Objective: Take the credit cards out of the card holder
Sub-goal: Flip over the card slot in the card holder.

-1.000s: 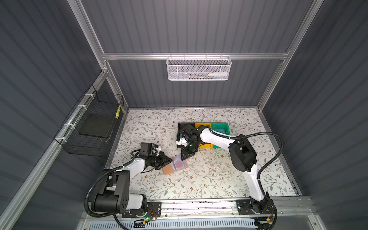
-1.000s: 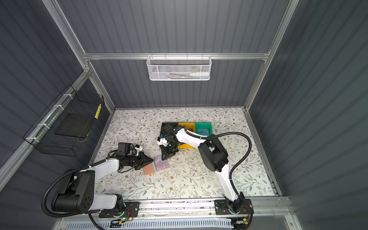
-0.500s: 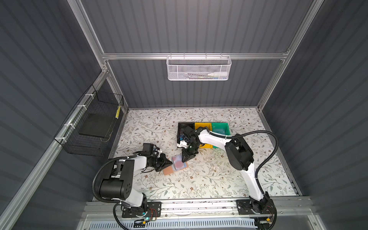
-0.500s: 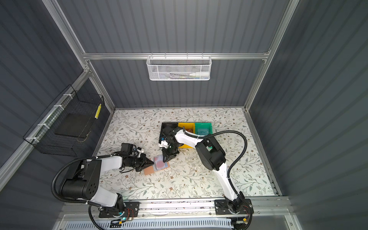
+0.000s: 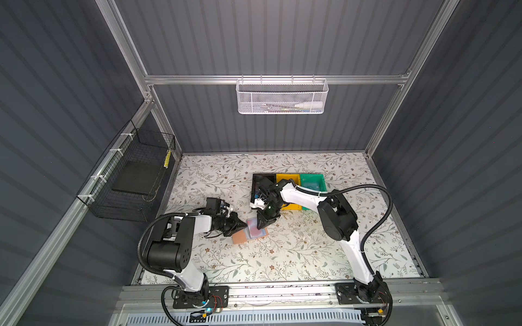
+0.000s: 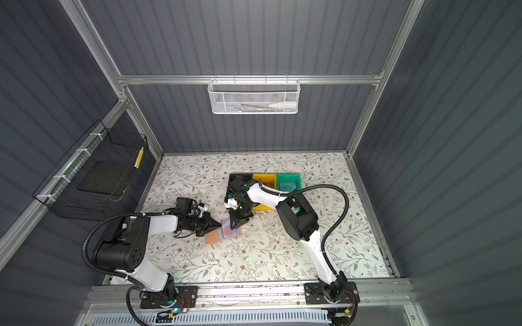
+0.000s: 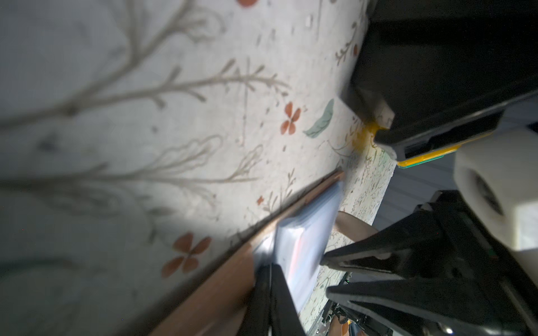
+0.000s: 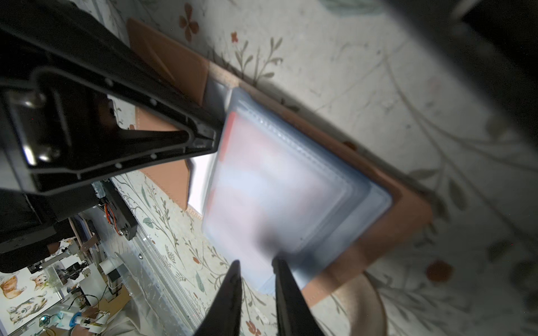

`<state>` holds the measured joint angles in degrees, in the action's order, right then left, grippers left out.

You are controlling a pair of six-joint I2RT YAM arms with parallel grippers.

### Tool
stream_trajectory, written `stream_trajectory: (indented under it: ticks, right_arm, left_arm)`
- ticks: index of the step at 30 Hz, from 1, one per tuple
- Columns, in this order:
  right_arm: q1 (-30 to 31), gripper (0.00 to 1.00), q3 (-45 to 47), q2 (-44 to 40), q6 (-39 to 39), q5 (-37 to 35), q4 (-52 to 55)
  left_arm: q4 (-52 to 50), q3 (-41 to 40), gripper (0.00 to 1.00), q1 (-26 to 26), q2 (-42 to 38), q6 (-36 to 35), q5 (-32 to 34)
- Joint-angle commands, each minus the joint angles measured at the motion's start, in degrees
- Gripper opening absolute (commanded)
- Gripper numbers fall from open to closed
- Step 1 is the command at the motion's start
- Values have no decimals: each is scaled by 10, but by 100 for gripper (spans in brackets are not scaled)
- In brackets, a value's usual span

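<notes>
Extraction is the step in hand, I judge. Your card holder (image 5: 243,238) lies open on the worktop (image 5: 282,254) between the arms. Your left end effector (image 5: 243,225) has its fingers together, tip against the sleeves by the fold, seemingly pinning them. Your right end effector (image 5: 261,224) stands narrowly apart at the sleeves' opposite edge, gripping nothing I can see. Next, nip the red card (image 8: 230,136) inside the top sleeve and slide it out.

Count: one holder, one card visible in it, and three bins: black bin (image 5: 264,177), yellow bin (image 5: 286,177), green bin (image 5: 310,177). A teal card (image 6: 288,186) lies in the green one.
</notes>
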<state>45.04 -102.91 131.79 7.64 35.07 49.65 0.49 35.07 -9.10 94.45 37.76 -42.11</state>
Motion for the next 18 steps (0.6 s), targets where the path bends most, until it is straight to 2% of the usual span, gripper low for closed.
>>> stream_trajectory:
  ticks: [1,6,13,18]
  right_arm:
    - [-1,24,-12,12,-2,4,16]
    - [-6,24,-7,1,0,-10,17]
    - [-27,23,24,-27,13,-22,2]
    - [-32,23,28,-29,10,-19,2]
  left_arm:
    - [8,13,7,-10,21,3,11]
    - [-17,31,7,-13,13,-10,10]
    - [-92,50,8,-13,-55,-31,34]
    - [-94,40,9,-13,-73,-23,38]
